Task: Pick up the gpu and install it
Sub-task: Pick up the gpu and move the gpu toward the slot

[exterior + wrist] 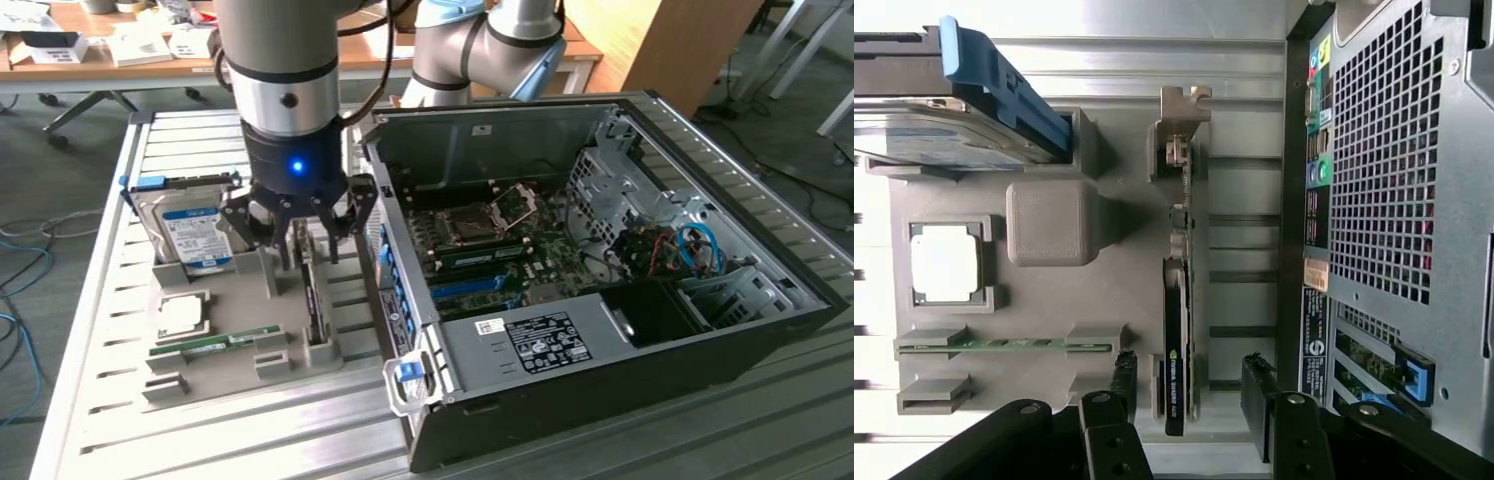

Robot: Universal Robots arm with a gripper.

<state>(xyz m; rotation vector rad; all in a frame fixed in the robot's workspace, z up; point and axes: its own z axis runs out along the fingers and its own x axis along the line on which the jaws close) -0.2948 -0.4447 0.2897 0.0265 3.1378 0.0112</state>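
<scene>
The gpu [310, 287] [1176, 300] stands on its long edge in a slot of the grey holder tray [227, 375] [1104, 290], a thin dark card with a metal bracket at one end. My gripper [310, 232] [1189, 385] hangs directly over it, open. Its black fingers [1122, 378] straddle the card's end, one on each side, with gaps between pads and card. The open computer case [747, 330] lies on its side just to the exterior view's right of the tray, its motherboard [501, 255] exposed.
On the tray also sit a silver hard drive with a blue label [198, 235] [944, 140], a square processor [180, 315] [946, 262] and a green memory stick [214, 343] [1004, 344]. The case's perforated rear wall [1394, 200] stands close beside the gpu.
</scene>
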